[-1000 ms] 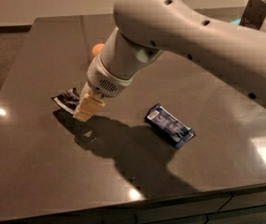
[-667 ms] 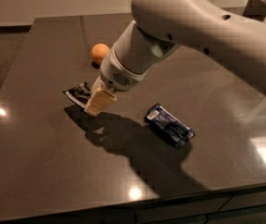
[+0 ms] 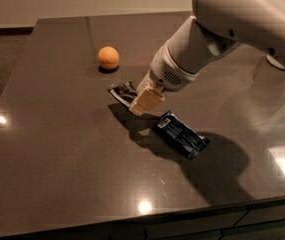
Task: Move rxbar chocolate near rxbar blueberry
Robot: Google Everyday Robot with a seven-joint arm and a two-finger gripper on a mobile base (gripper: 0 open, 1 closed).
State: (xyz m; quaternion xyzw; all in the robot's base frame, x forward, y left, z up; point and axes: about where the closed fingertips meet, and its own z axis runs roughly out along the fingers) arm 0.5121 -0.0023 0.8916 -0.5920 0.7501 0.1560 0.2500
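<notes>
The rxbar chocolate [image 3: 123, 91], a black-wrapped bar with white print, sticks out to the left of my gripper [image 3: 143, 102], which is shut on its right end. The bar hangs a little above the dark table [image 3: 57, 149], with its shadow just below. The rxbar blueberry [image 3: 181, 134], a blue-wrapped bar, lies flat on the table just to the right of and below the gripper, a short gap away from the black bar. My big white arm [image 3: 222, 29] reaches in from the upper right.
An orange ball [image 3: 108, 57] sits on the table up and left of the gripper. The table's front edge [image 3: 147, 219] runs along the bottom. A pale object [image 3: 281, 64] lies at the far right, partly behind the arm.
My gripper has carried the black bar to the right, from the table's left part to just beside the blue bar. The blue bar and the orange ball have not moved.
</notes>
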